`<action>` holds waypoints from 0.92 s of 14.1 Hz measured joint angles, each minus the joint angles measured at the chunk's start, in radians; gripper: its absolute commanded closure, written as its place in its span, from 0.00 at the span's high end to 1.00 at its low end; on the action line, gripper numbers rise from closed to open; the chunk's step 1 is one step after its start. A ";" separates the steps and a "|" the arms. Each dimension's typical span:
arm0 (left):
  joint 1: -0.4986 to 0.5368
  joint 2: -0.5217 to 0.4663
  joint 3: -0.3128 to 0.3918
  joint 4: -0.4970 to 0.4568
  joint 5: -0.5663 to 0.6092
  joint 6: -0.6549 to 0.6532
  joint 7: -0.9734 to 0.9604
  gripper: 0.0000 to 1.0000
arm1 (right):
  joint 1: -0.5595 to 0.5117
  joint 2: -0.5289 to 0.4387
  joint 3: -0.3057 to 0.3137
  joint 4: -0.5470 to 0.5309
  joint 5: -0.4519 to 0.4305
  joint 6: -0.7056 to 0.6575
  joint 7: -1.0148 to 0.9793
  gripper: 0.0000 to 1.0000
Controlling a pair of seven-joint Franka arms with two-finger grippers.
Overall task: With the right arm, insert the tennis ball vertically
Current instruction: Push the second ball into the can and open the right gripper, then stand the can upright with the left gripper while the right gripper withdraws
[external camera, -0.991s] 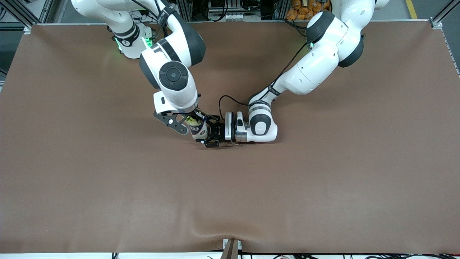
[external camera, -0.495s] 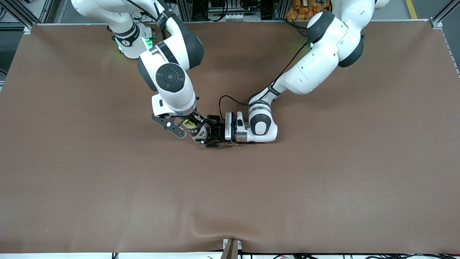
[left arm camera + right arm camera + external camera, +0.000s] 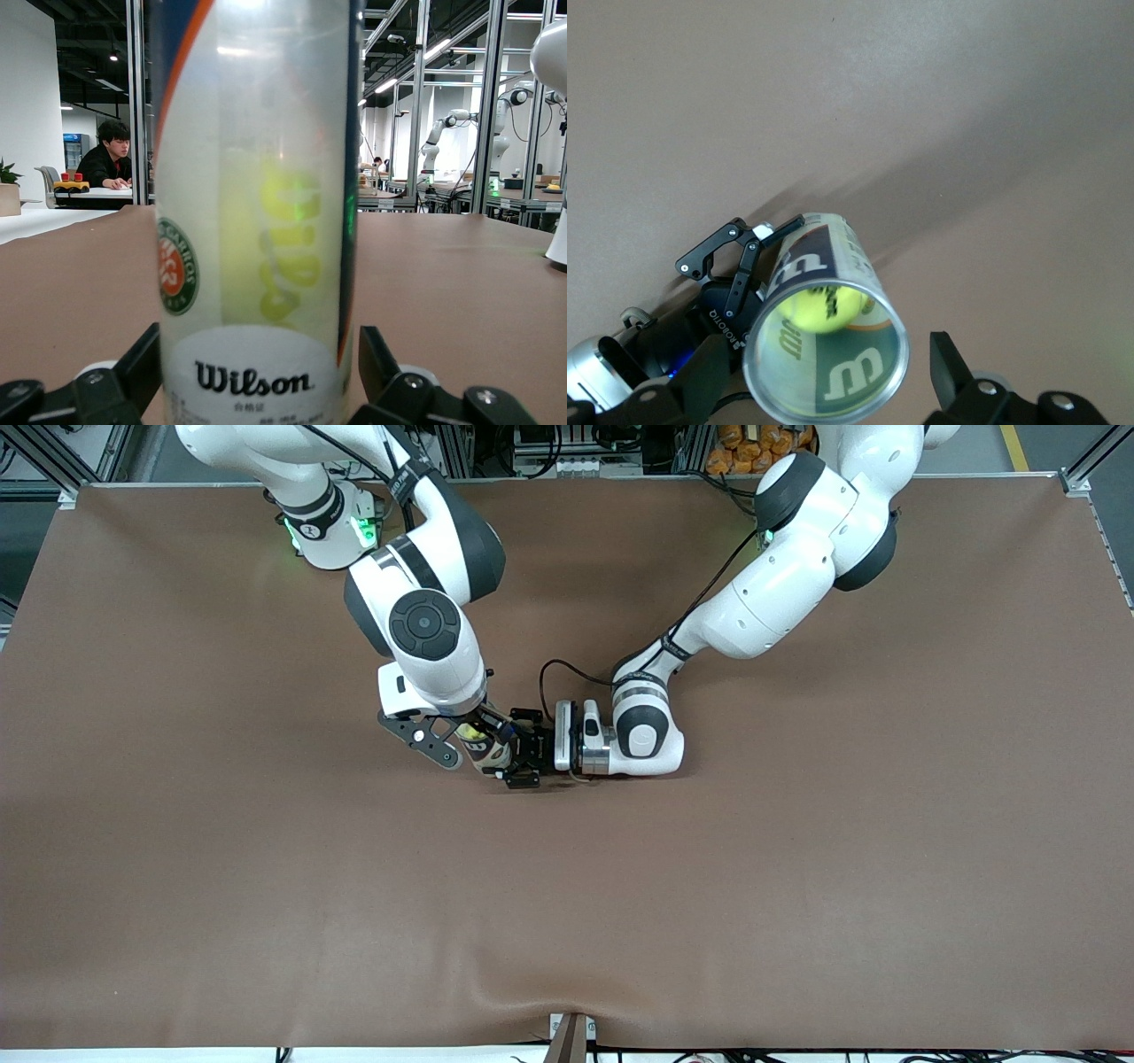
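A clear Wilson tennis ball can (image 3: 493,756) stands upright on the brown table, mouth up. My left gripper (image 3: 516,760) lies low on the table, shut on the can's lower part; the can (image 3: 257,221) fills the left wrist view, between the fingers (image 3: 142,367). My right gripper (image 3: 473,735) hangs right over the can's mouth, open and empty. In the right wrist view the yellow tennis ball (image 3: 824,308) sits inside the can (image 3: 859,390), free of my right fingertips (image 3: 950,363), which stand wide on either side of the rim. The left gripper (image 3: 735,266) shows below.
The brown mat (image 3: 567,886) covers the whole table. Nothing else lies on it. Both arms meet near the table's middle, slightly toward the right arm's end.
My right hand has shifted slightly above the can's mouth. The can and my left arm have stayed still.
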 measured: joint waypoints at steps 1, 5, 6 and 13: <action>0.000 0.000 0.000 0.000 0.000 0.000 0.000 0.94 | 0.000 0.000 0.000 0.000 0.000 0.000 0.000 1.00; 0.000 0.000 0.000 0.000 0.000 0.000 0.000 0.94 | -0.006 -0.001 -0.006 0.002 -0.001 0.000 0.000 1.00; 0.000 0.000 0.000 0.000 0.000 0.000 0.000 0.94 | -0.016 -0.003 -0.009 0.004 -0.001 -0.002 -0.003 1.00; 0.004 0.000 0.001 -0.002 0.000 0.000 0.000 1.00 | -0.188 -0.059 -0.015 0.012 -0.002 -0.116 -0.301 1.00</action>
